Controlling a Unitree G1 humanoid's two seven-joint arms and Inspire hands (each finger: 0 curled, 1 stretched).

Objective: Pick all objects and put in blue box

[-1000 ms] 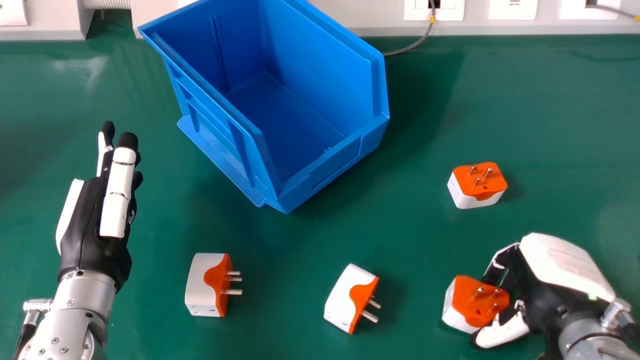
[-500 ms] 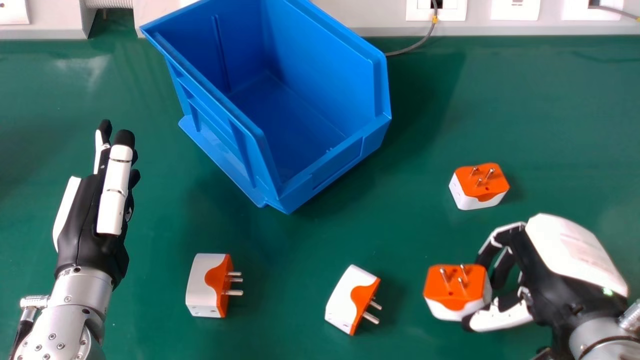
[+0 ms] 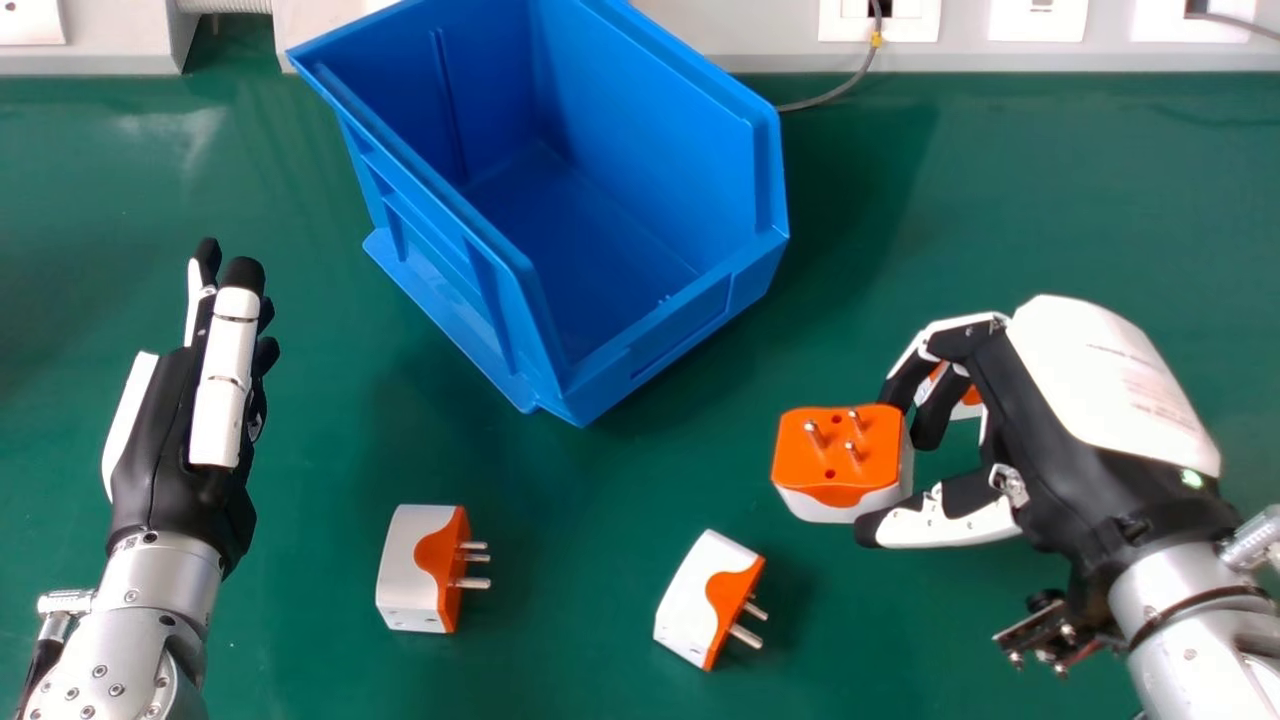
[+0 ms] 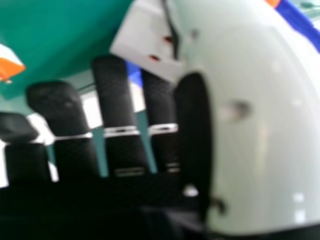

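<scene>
In the head view my right hand (image 3: 1090,400) holds an orange and white plug adapter (image 3: 840,460) above the table, pinched between fingers and thumb, its pins facing up. In the right hand view that adapter (image 4: 150,40) shows by the thumb and fingertips of my right hand (image 4: 117,95). Another adapter (image 3: 972,396) is mostly hidden behind the right hand. Two more adapters, one at centre-left (image 3: 420,568) and one nearer the middle (image 3: 708,600), lie with pins pointing right. The blue box (image 3: 680,325) stands at the back. My left hand (image 3: 190,430) is open at the left.
The green table (image 3: 1050,180) bears everything. Along its back edge runs a pale panel (image 3: 760,40) with sockets, and a grey cable (image 3: 840,90) hangs down behind the box's right side.
My right hand has lifted the pinched adapter and carried it up and leftward in the head view, passing over the rear right adapter. The left hand has barely shifted.
</scene>
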